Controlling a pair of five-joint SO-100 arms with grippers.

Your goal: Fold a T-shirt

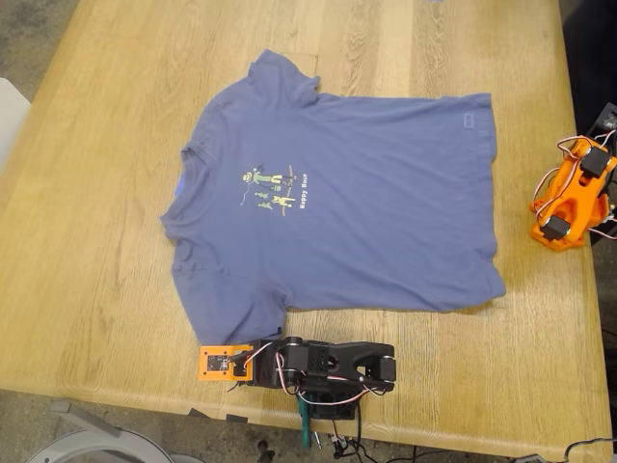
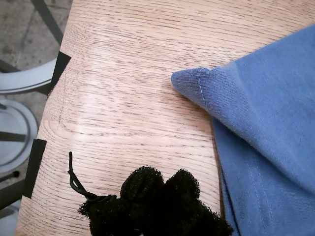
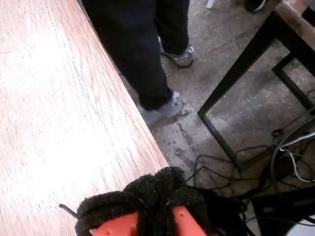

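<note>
A slate-blue T-shirt (image 1: pixel 352 203) lies spread flat and unfolded on a light wooden tabletop (image 1: pixel 87 260), its collar toward the exterior view's left and its hem toward that view's right, with a small green-and-yellow cartoon print (image 1: pixel 267 188) and white lettering on the chest. My first claw (image 2: pixel 157 204), its tips wrapped in black fuzzy padding, sits pressed together with nothing between them, resting low over bare wood just beside the pointed corner of one short sleeve (image 2: pixel 194 81); claw and cloth are close but apart. In the exterior view this black arm (image 1: pixel 323 365) lies folded along the tabletop's near edge, next to an orange part (image 1: pixel 220 362). My second claw (image 3: pixel 157 199), orange with the same black padding, appears drawn together and empty, hanging at the tabletop's edge, well apart from the shirt. Beyond that edge, a person's dark trouser legs (image 3: pixel 138 44) and grey shoes (image 3: pixel 165 108) stand on a concrete floor (image 3: pixel 216 59) beside a black metal frame (image 3: pixel 246 64) and loose cables (image 3: pixel 275 162).
</note>
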